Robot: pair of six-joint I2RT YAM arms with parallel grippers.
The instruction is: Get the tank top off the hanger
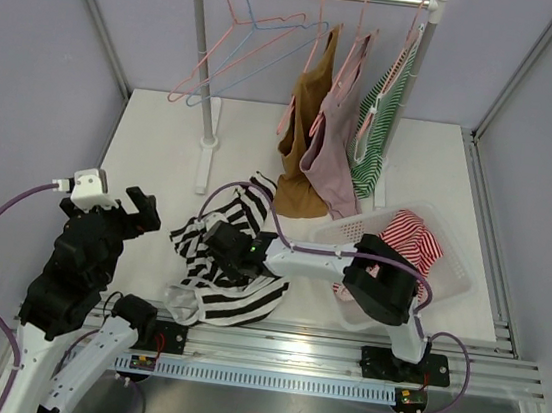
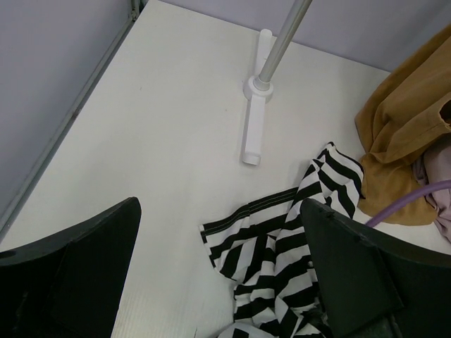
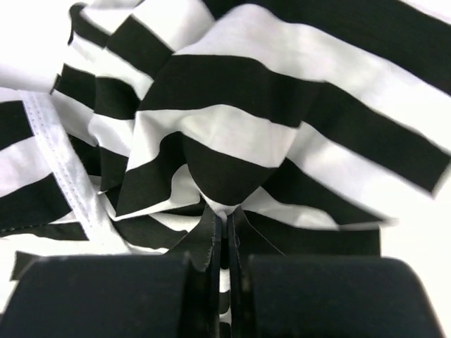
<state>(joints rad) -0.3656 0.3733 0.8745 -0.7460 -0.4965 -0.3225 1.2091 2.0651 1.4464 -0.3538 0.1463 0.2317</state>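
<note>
I see right tool clamped on black-and-white striped fabric tank top, crumpled on white worktop beneath it. Left tool spread wide, tank top just to its right. Beyond: white clothes rack.

The left gripper shows its dark fingers wide apart at the lower corners. Between them the striped tank top lies crumpled, with the rack foot at upper centre and a brown garment at right.
</note>
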